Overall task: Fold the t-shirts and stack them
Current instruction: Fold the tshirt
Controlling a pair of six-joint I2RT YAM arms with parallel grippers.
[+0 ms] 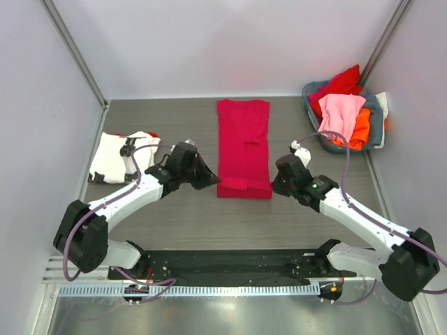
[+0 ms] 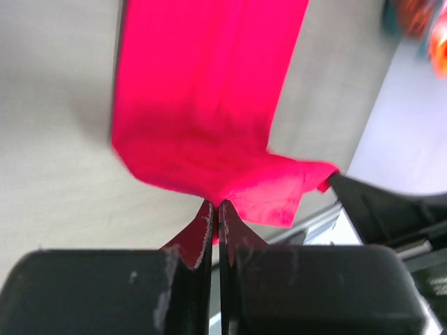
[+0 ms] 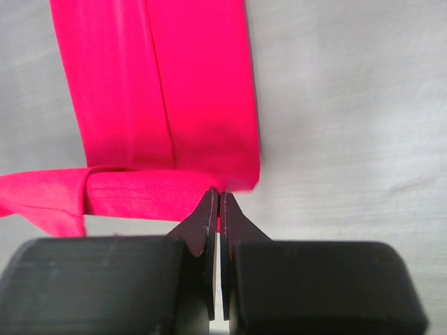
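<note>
A crimson-magenta t-shirt (image 1: 243, 143) lies folded into a long strip down the middle of the table. My left gripper (image 1: 211, 180) is shut on its near left corner, and the cloth (image 2: 202, 105) rises in a peak between the jaws (image 2: 215, 207). My right gripper (image 1: 276, 183) is shut on the near right corner, where the hem (image 3: 160, 192) is pinched at the fingertips (image 3: 218, 195). A folded white t-shirt with black and red markings (image 1: 122, 155) lies at the left. Red, pink and orange t-shirts (image 1: 342, 112) fill the basket.
The grey-blue basket (image 1: 376, 129) stands at the back right corner against the wall. Walls close the table on the left, back and right. The arm bases and a black rail (image 1: 223, 265) run along the near edge.
</note>
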